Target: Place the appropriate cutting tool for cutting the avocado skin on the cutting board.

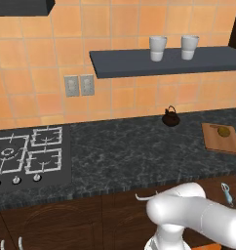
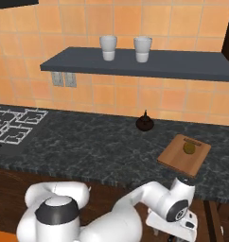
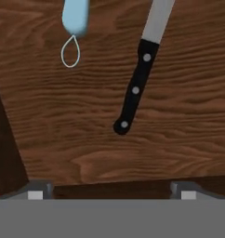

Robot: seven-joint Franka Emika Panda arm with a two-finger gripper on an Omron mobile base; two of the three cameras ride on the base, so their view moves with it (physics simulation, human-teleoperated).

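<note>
Wood drawer floor below: we hover w/ claw (image 3: 112,188) spread; should center on the knife (image 3: 135,88) handle, not the blue peeler (image 3: 75,18).

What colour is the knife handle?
Black, with three silver rivets on the knife handle; the hand view shows it best.

The knife (image 3: 141,60) loses its blade past the hand view's top edge; left of the knife, the light-blue tool (image 3: 75,21) is cropped there too. The cutting board (image 1: 222,139) runs off the frame's right side.
</note>
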